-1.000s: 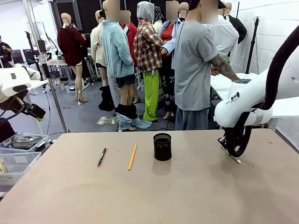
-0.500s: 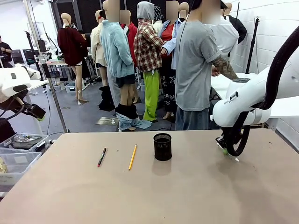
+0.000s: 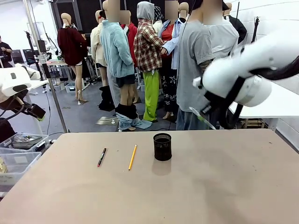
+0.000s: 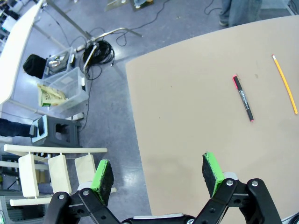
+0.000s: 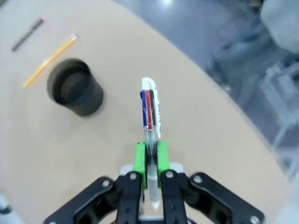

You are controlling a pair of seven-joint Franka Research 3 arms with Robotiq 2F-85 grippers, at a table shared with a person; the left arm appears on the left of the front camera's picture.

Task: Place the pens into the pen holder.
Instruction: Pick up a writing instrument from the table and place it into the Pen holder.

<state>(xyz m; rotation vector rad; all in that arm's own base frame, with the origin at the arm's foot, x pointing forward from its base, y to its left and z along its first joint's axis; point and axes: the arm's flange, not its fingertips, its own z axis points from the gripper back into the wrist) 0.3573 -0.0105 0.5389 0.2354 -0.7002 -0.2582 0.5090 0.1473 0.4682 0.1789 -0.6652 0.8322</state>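
One whitish pen (image 5: 151, 105) pinched in R gripper (image 5: 150, 156), high to clear mesh pen holder (image 5: 74, 87) rim; L gripper (image 4: 158, 164) apart, idle

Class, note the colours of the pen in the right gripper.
Whitish pen with red and blue strips; clearest in the right wrist view.

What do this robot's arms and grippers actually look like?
The right arm is smooth, rounded and white, with a black hose running along it. The left gripper and right gripper are alike: black linkages joined by round silver pins, each tipped with two bright green pads.
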